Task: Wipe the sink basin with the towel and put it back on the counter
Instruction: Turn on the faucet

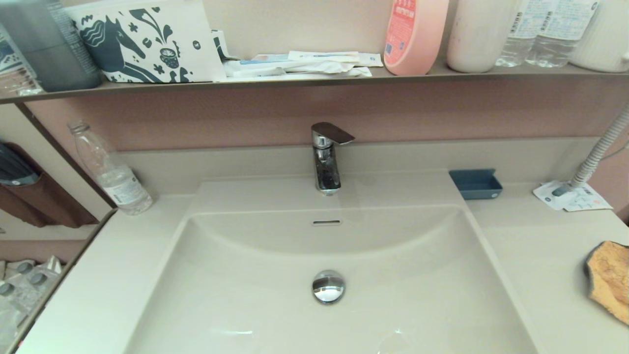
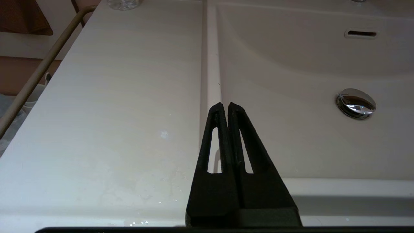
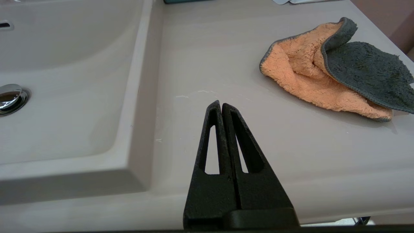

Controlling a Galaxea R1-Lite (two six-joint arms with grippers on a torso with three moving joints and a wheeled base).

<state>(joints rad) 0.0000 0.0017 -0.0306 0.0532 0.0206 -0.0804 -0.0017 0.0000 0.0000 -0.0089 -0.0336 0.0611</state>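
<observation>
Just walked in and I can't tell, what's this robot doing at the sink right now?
Nothing is being handled at the moment. The towel lies crumpled on the counter, to the right of the sink basin, and nothing grips it. The right gripper hovers shut over the counter between basin and towel. The left gripper is also shut, above the basin's left rim. From how things lie, you can't tell whether wiping has happened or not.

Sink basin [image 1: 236,295] lying open at centre, only drain plug [image 1: 328,286] rising from floor. Faucet [image 1: 327,157] overhanging at 12 o'clock. Blue tray [image 1: 475,184] sitting at 2 o'clock, towel [image 1: 611,279] occupying counter [image 1: 535,255] at 3 o'clock, possibly reaching edge. Bottle [image 1: 110,172] standing at 10 o'clock.
</observation>
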